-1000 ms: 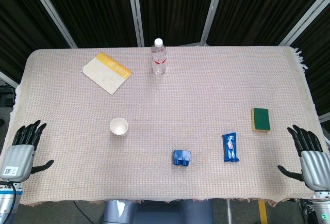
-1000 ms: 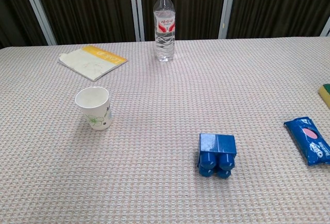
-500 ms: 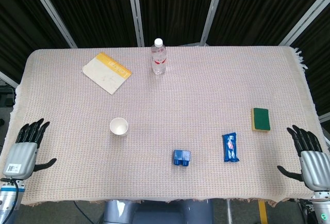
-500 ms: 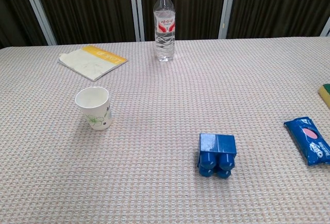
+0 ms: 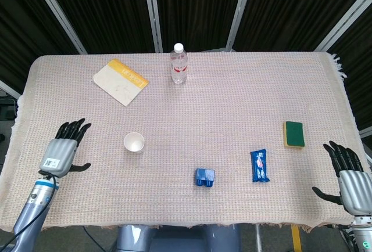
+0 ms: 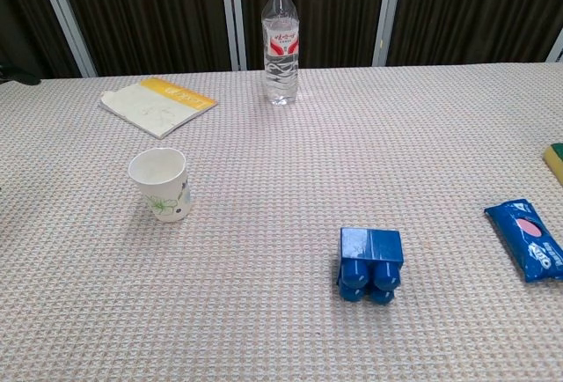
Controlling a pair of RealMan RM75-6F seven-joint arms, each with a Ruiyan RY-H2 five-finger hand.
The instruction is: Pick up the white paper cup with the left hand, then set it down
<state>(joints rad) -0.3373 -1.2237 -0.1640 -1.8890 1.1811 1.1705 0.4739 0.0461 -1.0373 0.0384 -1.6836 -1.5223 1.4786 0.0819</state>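
The white paper cup [image 5: 134, 142] stands upright on the woven tablecloth, left of centre; the chest view shows the cup [image 6: 161, 185] with a small flower print and an empty inside. My left hand [image 5: 63, 150] hovers over the cloth to the left of the cup, apart from it, fingers spread and holding nothing. My right hand [image 5: 349, 175] stays at the table's front right corner, fingers apart and empty. Only a dark fingertip [image 6: 18, 75] shows at the left edge in the chest view.
A water bottle [image 5: 179, 64] stands at the back centre, with a yellow-and-white booklet [image 5: 120, 81] to its left. A blue block [image 5: 204, 177], a blue snack packet [image 5: 260, 165] and a green-and-yellow sponge [image 5: 294, 133] lie to the right of the cup.
My left hand has moved from the table's front left corner inward and forward, toward the cup. The cup and the right hand have not moved.
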